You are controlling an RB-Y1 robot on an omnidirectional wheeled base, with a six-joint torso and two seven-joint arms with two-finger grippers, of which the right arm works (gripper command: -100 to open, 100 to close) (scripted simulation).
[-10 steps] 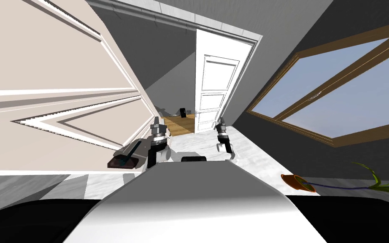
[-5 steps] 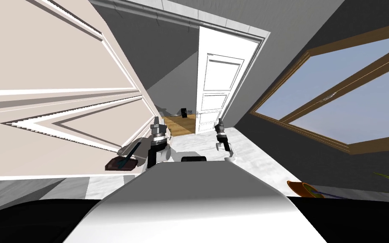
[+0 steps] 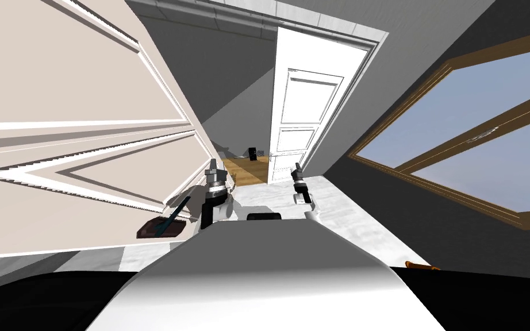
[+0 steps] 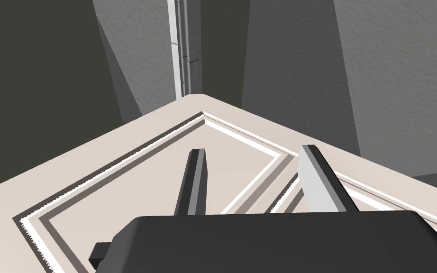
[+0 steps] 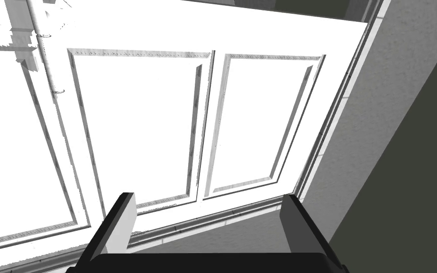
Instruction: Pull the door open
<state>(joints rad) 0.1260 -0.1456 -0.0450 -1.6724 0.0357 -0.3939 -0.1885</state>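
Dark flat pan w/ teal handle (image 3: 163, 224) lies on pale floor (image 3: 344, 212) by L arm. L pincer (image 4: 253, 150) spread, nothing btwn blades, facing beige panelled surface (image 4: 132, 166) on my left. R pincer (image 5: 209, 196) spread too, empty, aimed at panels of white door (image 5: 141, 128), not touching. Door stands ahead in its frame, partly open, gap on its left side; wood floor (image 3: 246, 170) beyond. Window (image 3: 459, 143) on right wall.
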